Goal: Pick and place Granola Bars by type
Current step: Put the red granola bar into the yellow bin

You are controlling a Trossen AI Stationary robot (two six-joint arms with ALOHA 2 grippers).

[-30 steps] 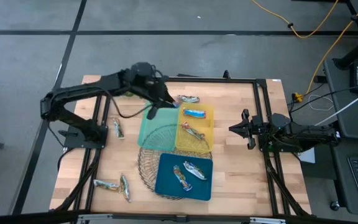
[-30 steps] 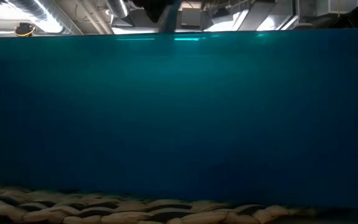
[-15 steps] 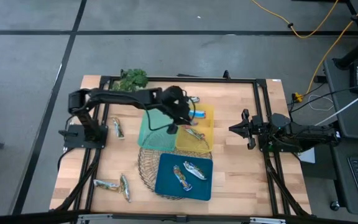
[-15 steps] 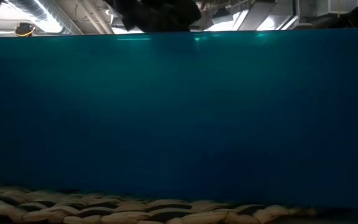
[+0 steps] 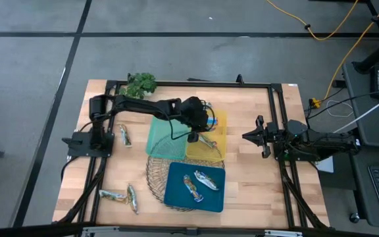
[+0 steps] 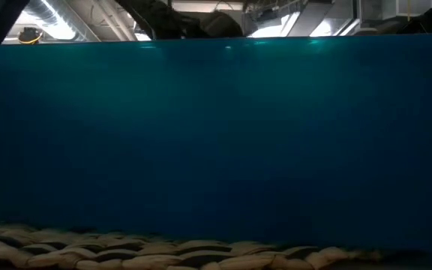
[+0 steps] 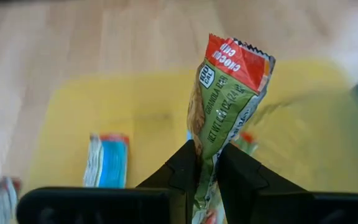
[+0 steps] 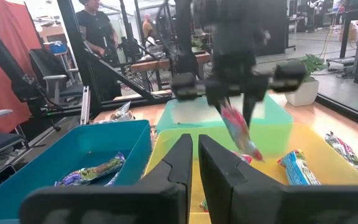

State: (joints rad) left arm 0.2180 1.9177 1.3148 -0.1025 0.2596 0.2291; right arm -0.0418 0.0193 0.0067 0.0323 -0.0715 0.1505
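Left wrist view first: the left pincer (image 7: 207, 163) is clamped on a red-topped granola bar (image 7: 229, 106), its long axis running straight out from the fingers, hanging directly over the yellow tray (image 5: 217, 135). Beyond it in that tray lies a blue bar (image 7: 107, 160). Farther off from the tray, the right pincer (image 5: 247, 137) waits closed, clearly less near.

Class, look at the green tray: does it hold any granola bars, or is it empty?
Empty, as far as visible: the green tray shows only bare bottom in the high view, though the left arm hides part of it.
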